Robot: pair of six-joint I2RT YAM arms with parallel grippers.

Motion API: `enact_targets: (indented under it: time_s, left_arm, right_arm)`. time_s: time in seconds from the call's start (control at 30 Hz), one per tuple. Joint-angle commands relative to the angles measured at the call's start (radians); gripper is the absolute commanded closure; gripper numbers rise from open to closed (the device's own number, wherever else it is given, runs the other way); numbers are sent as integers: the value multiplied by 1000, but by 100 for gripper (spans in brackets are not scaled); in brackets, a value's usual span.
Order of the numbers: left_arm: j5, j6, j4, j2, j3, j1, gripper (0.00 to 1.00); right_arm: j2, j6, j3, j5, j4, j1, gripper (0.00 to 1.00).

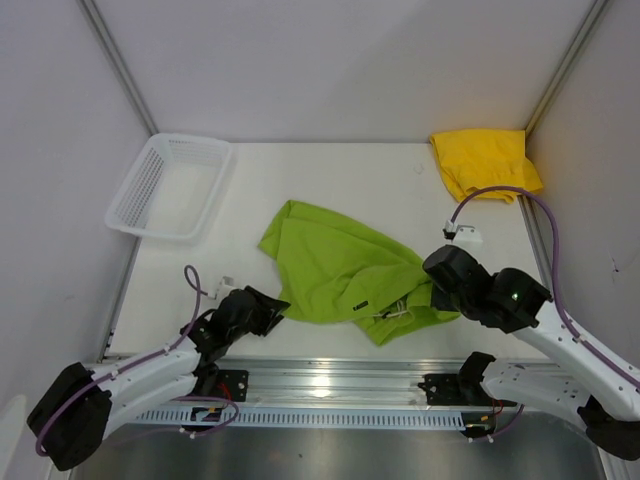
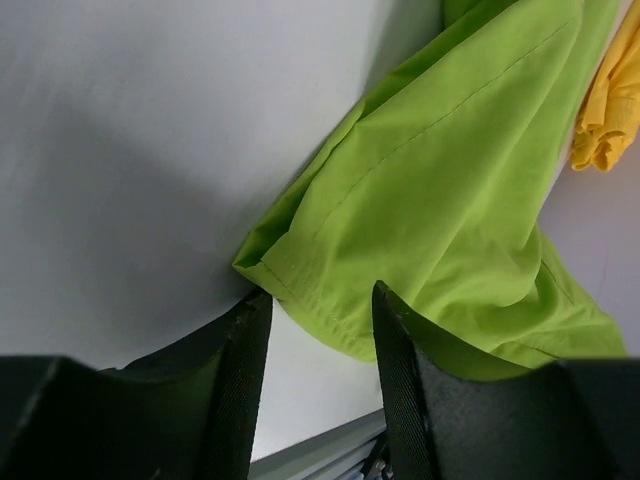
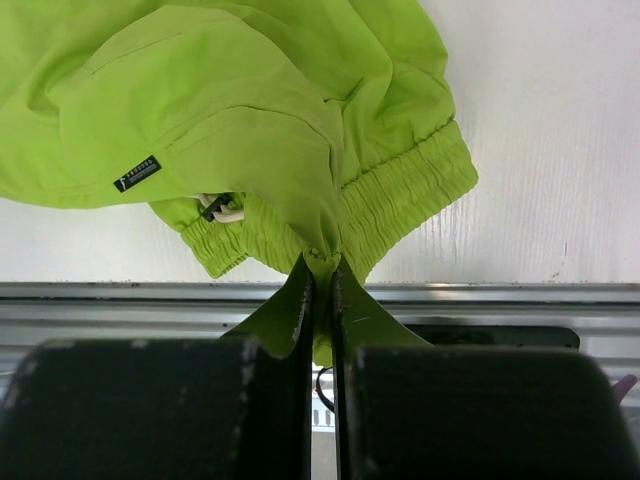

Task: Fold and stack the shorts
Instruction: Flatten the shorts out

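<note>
The lime green shorts (image 1: 340,265) lie crumpled at the table's near middle, with a small dark label facing up. My right gripper (image 1: 432,278) is shut on a pinched fold of them next to the elastic waistband (image 3: 400,195); in the right wrist view the cloth is squeezed between its fingertips (image 3: 322,270). My left gripper (image 1: 276,306) is open at the shorts' near left hem. In the left wrist view that hem (image 2: 300,290) lies across the gap between the fingertips (image 2: 320,335). The yellow shorts (image 1: 485,162) lie folded at the far right corner and also show in the left wrist view (image 2: 610,100).
A white mesh basket (image 1: 170,185) stands at the far left. The metal rail (image 1: 330,385) runs along the near table edge. White walls close in the left, back and right sides.
</note>
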Motion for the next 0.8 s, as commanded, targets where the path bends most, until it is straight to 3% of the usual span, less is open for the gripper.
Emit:
enact_targets:
  time_s: [0.0, 0.17, 0.33, 0.4, 0.47, 0.57, 0.77]
  left_arm:
    - [-74, -10, -1, 68, -10, -9, 52]
    - [-98, -36, 121, 222, -17, -9, 52]
    - [-115, -8, 266, 398, 19, -7, 92]
    - [-114, 5, 299, 476, 45, -7, 100]
    - [-115, 10, 313, 508, 65, -7, 100]
    - [-153, 79, 251, 496, 125, -7, 100]
    - [-350, 260, -172, 325, 398, -6, 100]
  right_arm:
    - [-34, -7, -4, 7, 37, -5, 100]
    - [-46, -4, -10, -6, 48, -6, 100]
    - [-60, -7, -21, -23, 57, -5, 100]
    - [-69, -7, -22, -30, 58, -3, 100]
    - [-75, -7, -22, -33, 57, -5, 100]
    - [-86, -4, -27, -33, 52, -5, 100]
    - [-63, -64, -17, -70, 69, -5, 100]
